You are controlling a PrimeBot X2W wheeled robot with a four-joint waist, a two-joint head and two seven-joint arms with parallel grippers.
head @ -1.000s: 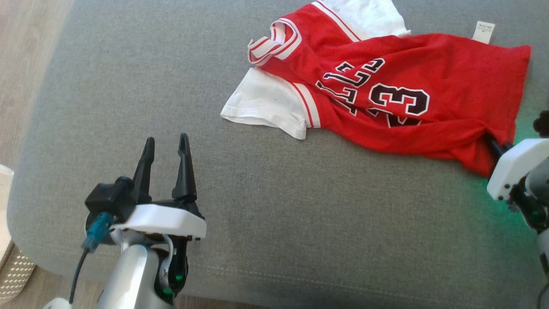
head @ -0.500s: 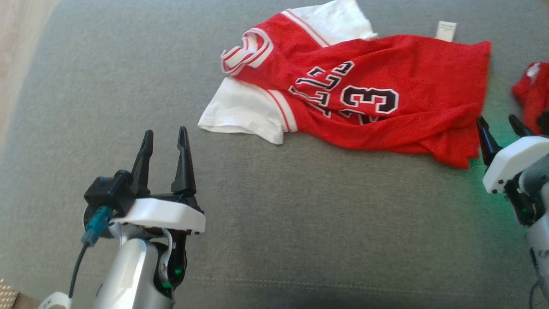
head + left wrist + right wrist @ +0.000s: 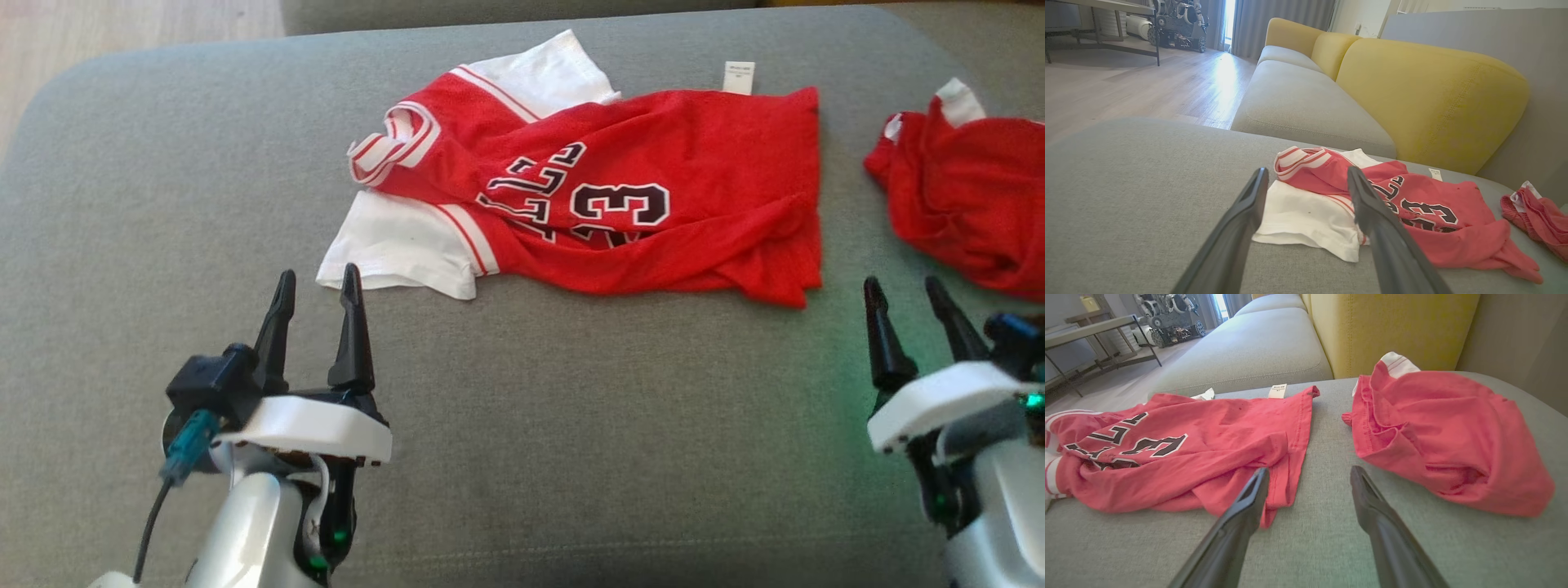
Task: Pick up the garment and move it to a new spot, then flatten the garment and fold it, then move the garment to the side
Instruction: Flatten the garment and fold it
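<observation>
1. Right claw (image 3: pixel 902 284) has let go of the jersey (image 3: pixel 702 171). A second ago it pinched the lower hem corner; now it sits at lower right of the head view, fingers spread, empty, clear of the cloth.
2. Head camera has shifted too, so the whole scene sits differently in frame.
3. Jersey is red with white sleeves and the number 23. It lies rumpled at upper centre of the head view on the grey cushion (image 3: pixel 571 425), collar to the left, hem to the right, white tag (image 3: pixel 738 77) at its top edge.
4. Left claw (image 3: pixel 318 273) is at lower left, released, empty, tips near the white sleeve (image 3: pixel 392 253).
5. Second red garment (image 3: pixel 963 204) is bunched at the right edge, apart from the jersey.
</observation>
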